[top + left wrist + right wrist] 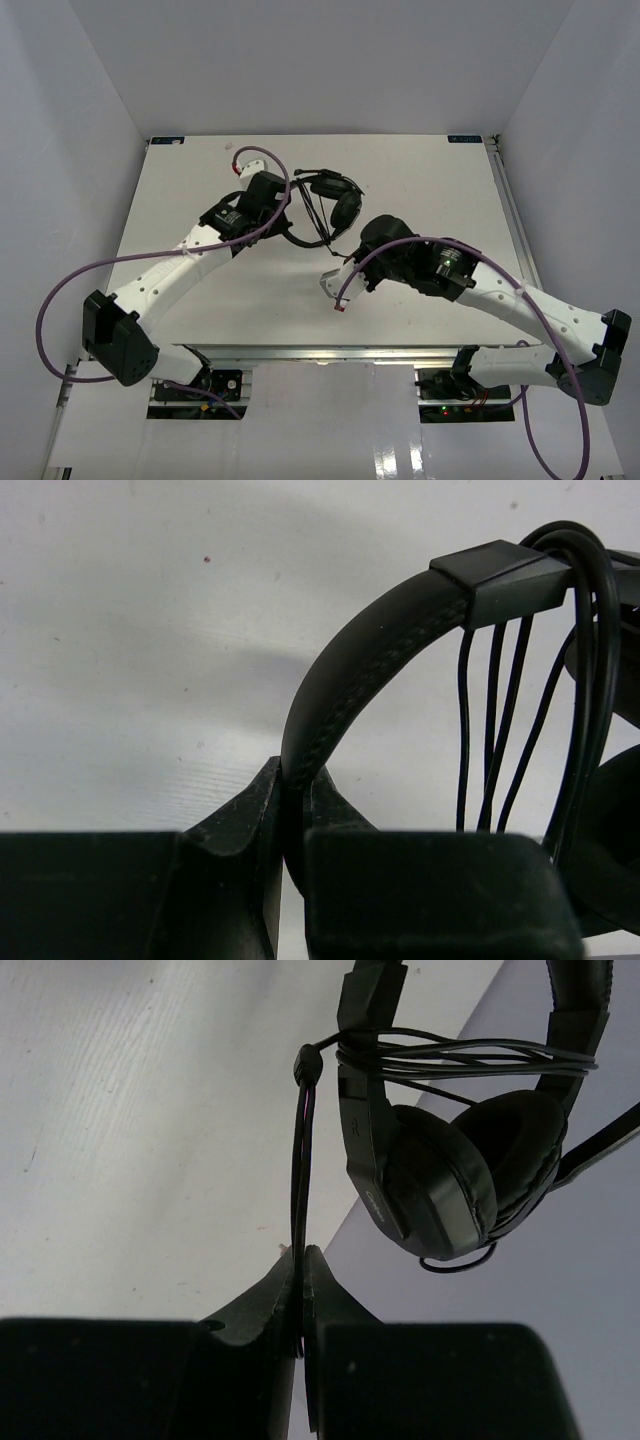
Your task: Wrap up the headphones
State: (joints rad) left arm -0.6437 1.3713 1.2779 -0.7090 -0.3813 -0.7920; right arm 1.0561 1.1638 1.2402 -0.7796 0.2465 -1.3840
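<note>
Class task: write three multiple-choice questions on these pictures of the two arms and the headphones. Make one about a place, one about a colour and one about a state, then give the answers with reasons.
1. Where does the left gripper grip the headphones?
A) on an earcup
B) on the headband
C) on the plug

2. What colour are the arm cables?
A) purple
B) green
C) orange

3. What state is the right gripper in?
A) open above the table
B) shut on the cord
C) shut on an earcup

Answers:
1 B: the left wrist view shows the stitched band pinched between its jaws.
2 A: the top view shows purple loops running along both arms.
3 B: the right wrist view shows the thin cord rising from between its closed jaws.
</note>
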